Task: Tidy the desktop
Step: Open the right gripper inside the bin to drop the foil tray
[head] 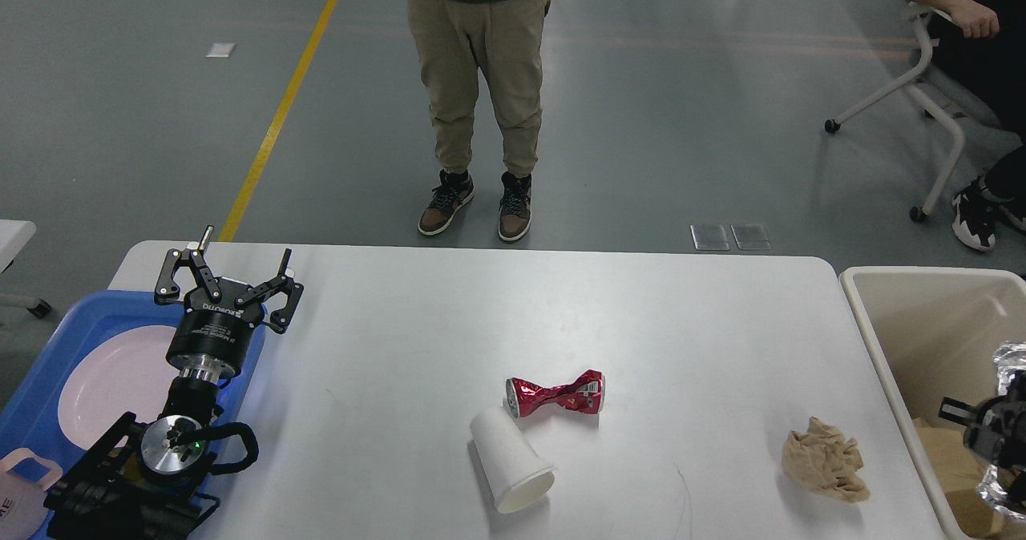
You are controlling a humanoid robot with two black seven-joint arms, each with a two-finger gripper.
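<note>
White and smooth, the counter (449,316) is hard; its light, soft trash should be pinched mid-body. The left end effector (230,276) is spread apart; the right end effector (974,424) cannot be told.

Left arm (172,444) black, jointed, with a silver disc bearing a green light and a looped black cable; left gripper (232,272) has a black cylinder base with white lettering, silver collar, linkage fingers with silver screws; right gripper (990,432) black, mostly cut off.

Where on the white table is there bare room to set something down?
The desktop is bare along its far half, and between the left gripper and the cup. It is crowded near the cup, crushed can and crumpled paper.
</note>
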